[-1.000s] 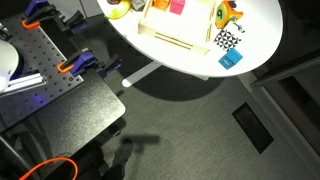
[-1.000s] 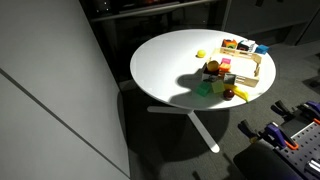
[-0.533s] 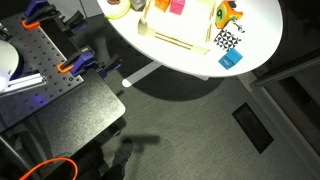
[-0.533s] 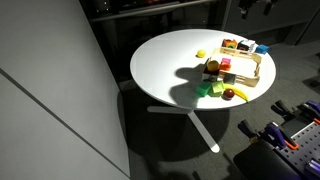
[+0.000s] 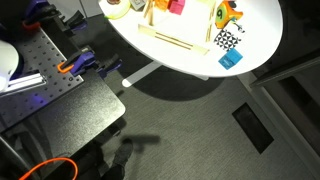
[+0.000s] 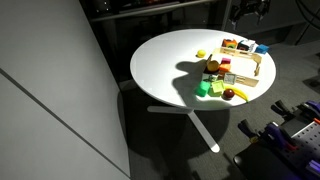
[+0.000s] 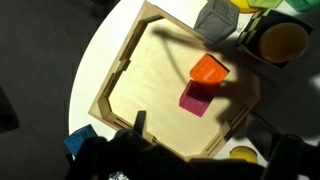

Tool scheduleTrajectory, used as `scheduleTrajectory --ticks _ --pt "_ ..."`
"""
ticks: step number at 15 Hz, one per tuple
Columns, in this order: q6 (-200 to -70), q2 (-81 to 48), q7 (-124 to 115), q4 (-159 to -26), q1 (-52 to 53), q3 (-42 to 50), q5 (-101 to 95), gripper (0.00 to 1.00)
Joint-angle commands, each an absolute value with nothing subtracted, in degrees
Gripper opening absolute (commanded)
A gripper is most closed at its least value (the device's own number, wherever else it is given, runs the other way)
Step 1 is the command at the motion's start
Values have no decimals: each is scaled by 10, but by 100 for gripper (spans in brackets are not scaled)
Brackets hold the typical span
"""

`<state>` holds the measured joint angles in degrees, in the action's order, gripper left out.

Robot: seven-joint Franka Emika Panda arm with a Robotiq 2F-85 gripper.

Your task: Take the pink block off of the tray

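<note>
The pink block (image 7: 197, 99) lies on the pale wooden tray (image 7: 150, 90), towards its right side, right beside an orange block (image 7: 209, 69). My gripper (image 7: 200, 138) hangs above the tray's near edge. Its jaws are spread wide with nothing between them, and one dark finger (image 7: 139, 121) shows over the wood. In an exterior view the gripper (image 6: 248, 11) is high above the tray (image 6: 252, 72) and the pink block (image 6: 226, 63). The tray (image 5: 182, 38) and pink block (image 5: 176, 6) also show at the top of an exterior view.
The tray sits near the edge of a round white table (image 6: 165, 65). Around it are a yellow cup (image 7: 283, 40), a grey block (image 7: 215, 17), a blue block (image 7: 80, 142), green blocks (image 6: 210, 88) and a checkered piece (image 5: 227, 40).
The gripper has come into the exterior view from the top and lowered slightly towards the tray. The blocks and tray have not moved.
</note>
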<state>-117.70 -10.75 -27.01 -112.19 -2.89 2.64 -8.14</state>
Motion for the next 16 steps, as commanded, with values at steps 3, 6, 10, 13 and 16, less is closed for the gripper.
scheduleTrajectory --ticks 3,6,10,13,16 --pt "-1174 -195 -326 -1047 -9 51 -97 100" --pt "-1184 -238 -336 -1016 -3 59 -89 100" --pt "-1208 -286 -347 -987 7 65 -82 100" --pt "-1236 -316 -364 -973 17 70 -83 100" --pt "-1265 -342 -385 -966 24 75 -77 100"
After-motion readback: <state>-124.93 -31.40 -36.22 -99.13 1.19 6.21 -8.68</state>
